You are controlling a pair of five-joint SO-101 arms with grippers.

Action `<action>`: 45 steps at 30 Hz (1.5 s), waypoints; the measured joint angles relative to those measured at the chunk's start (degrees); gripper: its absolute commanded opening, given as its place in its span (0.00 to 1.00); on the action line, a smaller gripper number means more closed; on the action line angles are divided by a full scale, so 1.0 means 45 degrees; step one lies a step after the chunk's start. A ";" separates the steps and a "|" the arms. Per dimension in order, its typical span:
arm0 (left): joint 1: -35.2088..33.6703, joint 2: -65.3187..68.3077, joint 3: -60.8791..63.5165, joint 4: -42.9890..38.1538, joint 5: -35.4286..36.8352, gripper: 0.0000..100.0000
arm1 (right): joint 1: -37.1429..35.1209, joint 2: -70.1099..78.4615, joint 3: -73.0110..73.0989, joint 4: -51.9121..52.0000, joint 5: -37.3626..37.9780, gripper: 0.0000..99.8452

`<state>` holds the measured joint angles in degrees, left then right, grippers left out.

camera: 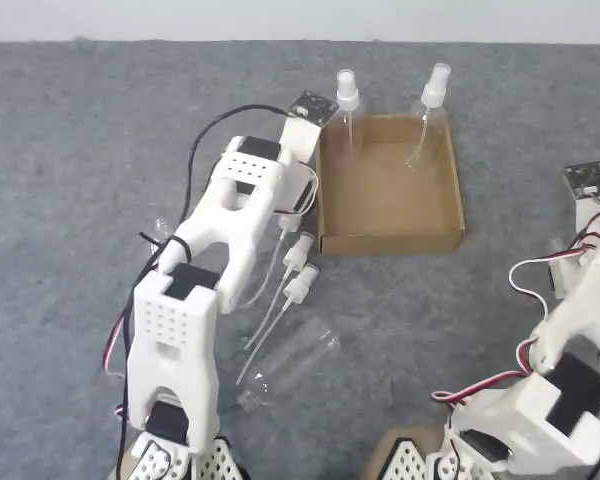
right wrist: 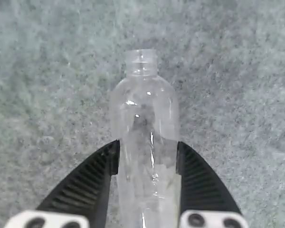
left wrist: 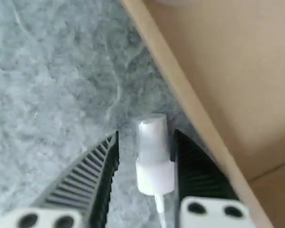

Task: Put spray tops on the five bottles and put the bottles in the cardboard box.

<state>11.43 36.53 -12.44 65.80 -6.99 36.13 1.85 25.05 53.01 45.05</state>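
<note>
My left gripper (left wrist: 145, 137) is low over the grey carpet, right beside the outer wall of the cardboard box (left wrist: 218, 80). It is open, with a white spray top (left wrist: 153, 156) between its fingers; one finger (left wrist: 194, 166) touches the top and the other stands a little off. My right gripper (right wrist: 147, 145) is shut on a clear bottle (right wrist: 143, 109) with no top, its neck pointing away from the gripper. In the high view, two bottles with spray tops (camera: 348, 105) (camera: 430, 105) stand at the back of the cardboard box (camera: 390, 241).
Two loose spray tops (camera: 304, 250) (camera: 298, 287) with long tubes lie on the carpet in front of the box's left corner. A clear bottle (camera: 295, 360) with no top lies nearer the arm bases. The right arm (camera: 580, 300) is folded back at the right edge.
</note>
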 measured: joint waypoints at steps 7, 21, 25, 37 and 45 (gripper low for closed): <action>0.0020 0.0293 0.0000 0.0000 0.0020 0.01 | 0.0000 0.0000 0.0020 0.0000 0.0000 0.12; -0.0313 -0.2989 -0.0195 0.2520 0.0762 0.01 | -0.0195 0.0020 0.0020 0.0000 0.0000 0.21; -0.0977 -0.5236 0.0664 0.2794 0.0840 0.01 | -0.0586 0.0195 0.0176 0.0410 -0.0020 0.23; -0.2383 -1.2308 0.9182 0.0586 0.0840 0.01 | -0.2051 0.0293 -0.0234 0.1192 -0.1954 0.24; -0.2540 -1.5277 1.2640 -0.0684 0.0840 0.01 | -0.2501 0.0293 -0.3087 0.3946 -0.1973 0.24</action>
<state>0.00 -32.22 44.44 62.73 -3.21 24.88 3.16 11.16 70.77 36.18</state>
